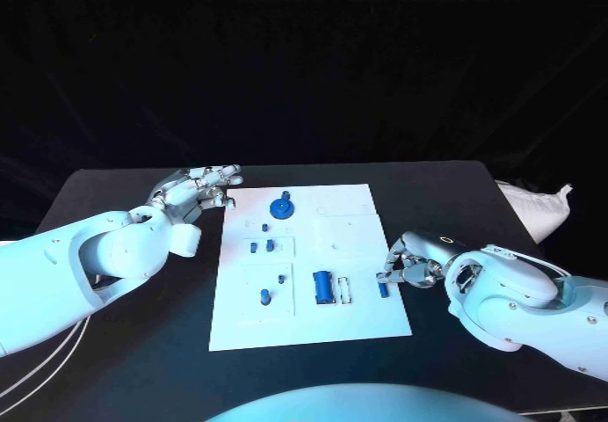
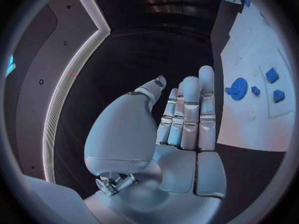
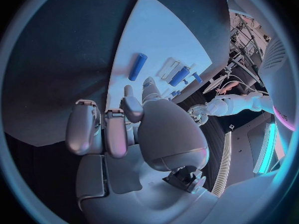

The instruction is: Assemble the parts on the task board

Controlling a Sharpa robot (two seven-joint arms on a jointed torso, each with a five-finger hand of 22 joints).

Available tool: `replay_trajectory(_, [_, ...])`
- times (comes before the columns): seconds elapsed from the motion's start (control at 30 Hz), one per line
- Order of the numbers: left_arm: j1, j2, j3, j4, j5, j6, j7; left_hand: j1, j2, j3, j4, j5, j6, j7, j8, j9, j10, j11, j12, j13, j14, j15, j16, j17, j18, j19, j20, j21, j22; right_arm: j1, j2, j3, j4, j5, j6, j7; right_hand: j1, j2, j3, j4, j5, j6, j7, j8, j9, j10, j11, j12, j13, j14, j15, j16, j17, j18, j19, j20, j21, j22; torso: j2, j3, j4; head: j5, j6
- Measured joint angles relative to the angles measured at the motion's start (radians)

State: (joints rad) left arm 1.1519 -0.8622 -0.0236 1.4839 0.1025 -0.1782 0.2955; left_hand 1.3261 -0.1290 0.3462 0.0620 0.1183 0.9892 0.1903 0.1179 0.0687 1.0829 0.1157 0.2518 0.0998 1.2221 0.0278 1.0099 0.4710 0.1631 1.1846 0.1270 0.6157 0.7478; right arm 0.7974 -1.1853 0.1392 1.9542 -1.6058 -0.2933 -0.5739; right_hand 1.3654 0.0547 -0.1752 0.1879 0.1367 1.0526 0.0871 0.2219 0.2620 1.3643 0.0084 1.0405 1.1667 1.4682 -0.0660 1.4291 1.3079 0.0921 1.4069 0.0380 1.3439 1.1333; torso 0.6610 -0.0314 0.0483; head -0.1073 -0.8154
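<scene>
Left hand point(image 1: 192, 195) hovers flat off the task board point(image 1: 361, 325) far-left corner, fingers point(image 2: 190, 109) straight, together, holding nothing. Right hand point(image 1: 412, 264) at board's right edge, fingers curled near a small blue part point(image 1: 383, 288); grip unclear. One blue gear point(image 1: 281, 208); one flat-lying blue cylinder point(image 1: 323, 287), long axis near-to-far.

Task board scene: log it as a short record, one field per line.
surface: black table
task board: white plate at the table's middle
parts: blue gear at the far end; blue cylinder at the near end; smaller blue pieces between them
left hand: fingers together, holding nothing, beside the board's far left corner
right hand: at the board's right edge, by a small blue piece; grip unclear
</scene>
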Motion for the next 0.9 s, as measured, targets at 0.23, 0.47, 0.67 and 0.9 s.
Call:
replay_trajectory(0.23, [0.0, 0.0, -0.001, 0.0, -0.003, 0.001, -0.001, 0.0, 0.0, 0.0, 0.0, 0.0, 0.0, 0.0, 0.0, 0.0, 0.0, 0.0, 0.0, 0.0, 0.0, 0.0, 0.0, 0.0, 0.0, 0.0, 0.0, 0.0, 0.0, -0.001, 0.011, 0.0, -0.015, -0.019, 0.025, -0.003, -0.024, -0.016, -0.01, 0.024, 0.006, 0.015, -0.002, -0.004, -0.003, 0.0, 0.0, -0.004, 0.001, 0.0, 0.0, 0.0, 0.0, 0.0, 0.0, 0.0, 0.0, -0.001, 0.0, -0.0009, -0.0008, 0.003, 0.001])
replay_trajectory(0.47, [0.0, -0.001, -0.001, 0.0, -0.005, 0.002, -0.002, 0.0, 0.0, 0.0, 0.0, 0.0, 0.0, 0.0, 0.0, 0.0, 0.0, 0.0, 0.0, 0.0, 0.0, 0.0, 0.0, 0.0, 0.0, 0.0, 0.0, 0.0, 0.0, -0.006, 0.029, 0.0, -0.029, -0.035, 0.068, -0.007, -0.039, -0.023, -0.021, 0.036, 0.022, 0.021, -0.007, -0.004, -0.003, 0.0, 0.0, -0.009, -0.002, 0.0, 0.0, 0.0, 0.0, 0.0, 0.0, 0.0, 0.0, -0.002, 0.002, -0.0009, -0.0013, 0.006, -0.002])
replay_trajectory(0.67, [0.0, -0.001, -0.001, 0.0, -0.006, 0.003, -0.003, 0.0, 0.0, 0.0, 0.0, 0.0, 0.0, 0.0, 0.0, 0.0, 0.0, 0.0, 0.0, 0.0, 0.0, 0.0, 0.0, 0.0, 0.0, 0.0, 0.0, 0.0, 0.0, -0.008, 0.045, 0.001, -0.036, -0.053, 0.094, -0.009, -0.039, -0.023, -0.019, 0.039, 0.029, 0.03, -0.009, -0.003, 0.0, 0.0, 0.0, -0.009, -0.002, 0.0, 0.0, 0.0, 0.0, 0.0, 0.0, 0.0, 0.0, -0.003, 0.002, -0.0003, -0.0013, 0.008, -0.006])
replay_trajectory(0.9, [0.0, -0.001, -0.001, 0.0, -0.007, 0.005, -0.005, 0.0, 0.0, 0.0, 0.0, 0.0, 0.0, 0.0, 0.0, 0.0, 0.0, 0.0, 0.0, 0.0, 0.0, 0.0, 0.0, 0.0, 0.0, 0.0, 0.0, 0.0, 0.0, -0.011, 0.073, 0.002, -0.042, -0.09, 0.109, -0.009, 0.023, -0.021, 0.009, 0.01, 0.001, 0.039, -0.009, -0.007, 0.008, 0.0, -0.007, -0.013, 0.001, -0.001, -0.001, 0.0, 0.0, 0.0, 0.0, 0.0, 0.0, 0.0, 0.001, -0.0002, -0.0013, 0.01, -0.008])
